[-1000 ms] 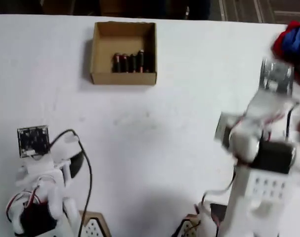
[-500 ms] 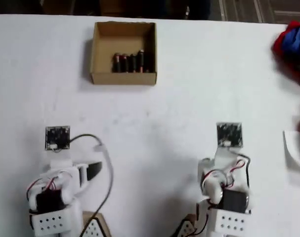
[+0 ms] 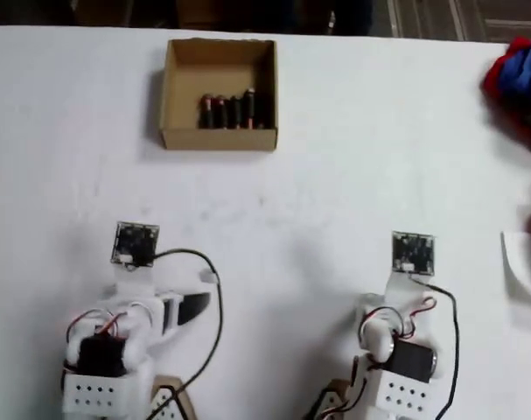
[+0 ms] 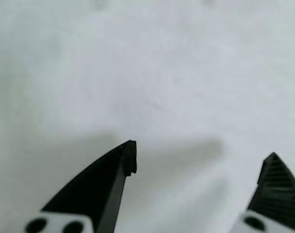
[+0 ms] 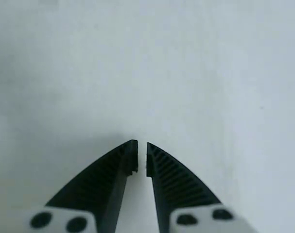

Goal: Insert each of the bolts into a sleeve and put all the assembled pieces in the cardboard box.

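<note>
The cardboard box (image 3: 179,80) stands at the far left-centre of the white table. Several dark assembled pieces (image 3: 233,111) with red ends lie side by side in it, against its near wall. My left arm (image 3: 116,337) is folded back at the near left, well away from the box. Its gripper (image 4: 200,162) is open above bare table, one black finger (image 3: 191,308) sticking out sideways. At the near right my right arm (image 3: 396,337) is folded back too. Its gripper (image 5: 141,158) is shut with nothing in it, over bare table.
A heap of red and blue cloth (image 3: 517,70) lies at the far right edge. Part of a white object (image 3: 520,269) shows at the right edge. The table's far edge (image 3: 379,37) runs just behind the box.
The right arm swung back from the far right and folded down near its base. The left arm shifted rightward and slightly nearer. The box and its pieces stayed put.
</note>
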